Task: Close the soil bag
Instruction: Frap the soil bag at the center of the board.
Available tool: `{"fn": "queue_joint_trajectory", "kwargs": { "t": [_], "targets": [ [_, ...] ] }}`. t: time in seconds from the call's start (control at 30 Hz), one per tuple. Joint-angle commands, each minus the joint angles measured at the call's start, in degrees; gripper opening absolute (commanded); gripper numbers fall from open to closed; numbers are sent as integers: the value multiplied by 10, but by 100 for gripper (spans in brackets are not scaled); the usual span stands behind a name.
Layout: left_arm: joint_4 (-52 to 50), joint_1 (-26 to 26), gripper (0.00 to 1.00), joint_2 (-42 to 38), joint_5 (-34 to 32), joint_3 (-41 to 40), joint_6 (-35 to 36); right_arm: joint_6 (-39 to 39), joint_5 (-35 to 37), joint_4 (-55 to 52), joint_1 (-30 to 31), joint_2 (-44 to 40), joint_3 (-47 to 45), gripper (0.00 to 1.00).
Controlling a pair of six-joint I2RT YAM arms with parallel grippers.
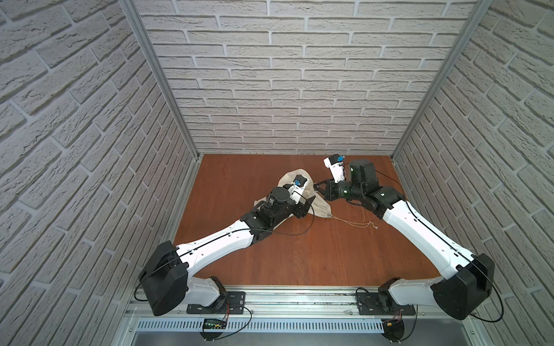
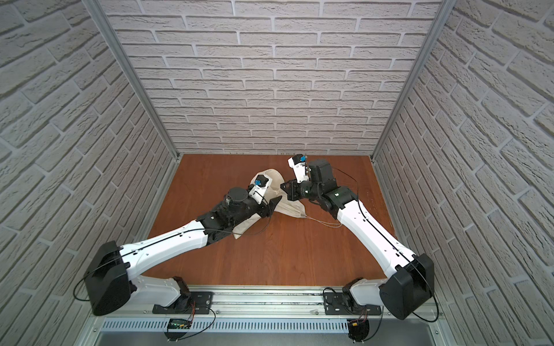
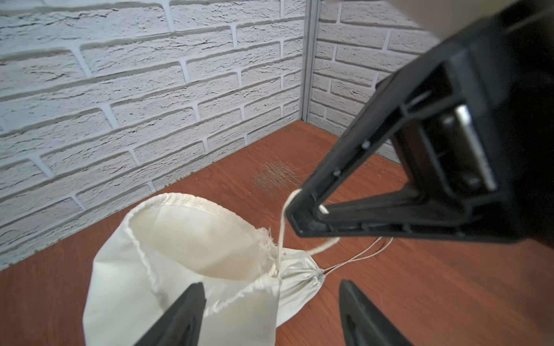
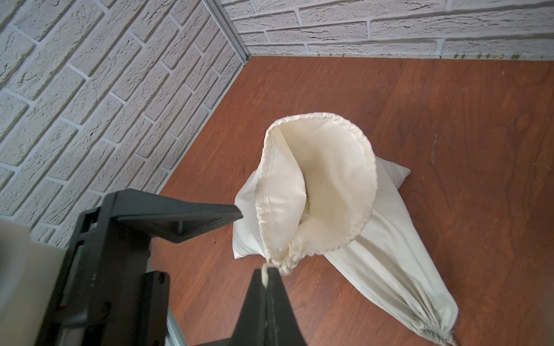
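The soil bag [image 4: 389, 284] lies flat on the wooden table, its neck [image 3: 302, 278] gathered tight. Thin cords [image 1: 353, 223] trail from it to a knot. A second cream sack [image 4: 329, 167] stands over it with its hemmed mouth wide open. My right gripper [image 4: 266, 269] is shut on this open sack's thicker drawstring [image 3: 283, 227], right at the mouth's gathered corner. My left gripper [image 3: 272, 311] is open; one finger [image 3: 186, 314] hangs over the open sack's cloth and the other over bare table. Both top views show the left arm covering much of the sacks.
Brick-pattern walls [image 1: 269, 90] close in the table [image 1: 299, 254] at the back and on both sides. A metal rail [image 1: 299, 299] with the arm bases runs along the front. The right arm [image 1: 419, 221] reaches past the thin cords' far end.
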Motion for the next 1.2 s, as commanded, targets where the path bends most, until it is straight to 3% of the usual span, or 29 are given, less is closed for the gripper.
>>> {"fn": "queue_joint_trajectory", "kwargs": {
  "t": [0.0, 0.13, 0.33, 0.57, 0.77, 1.03, 1.17],
  "targets": [
    [87, -3, 69, 14, 29, -3, 79, -14, 13, -5, 4, -26, 18, 3],
    [107, -3, 65, 26, 51, -5, 100, -16, 18, -9, 4, -34, 16, 3],
    [103, -2, 39, 59, 40, 21, 107, -18, 20, -15, 4, -39, 17, 3],
    [95, 4, 15, 110, -77, 20, 101, -26, 51, -25, -3, -83, 22, 3],
    [99, 9, 14, 155, -206, 14, 88, -31, 103, -51, -34, -149, 34, 3],
    [110, 28, 22, 228, -272, 8, 70, -46, 160, -83, -77, -233, 39, 3],
    [108, 45, 24, 245, -304, -8, 26, -43, 182, -90, -95, -260, 34, 3]
  ]
}}
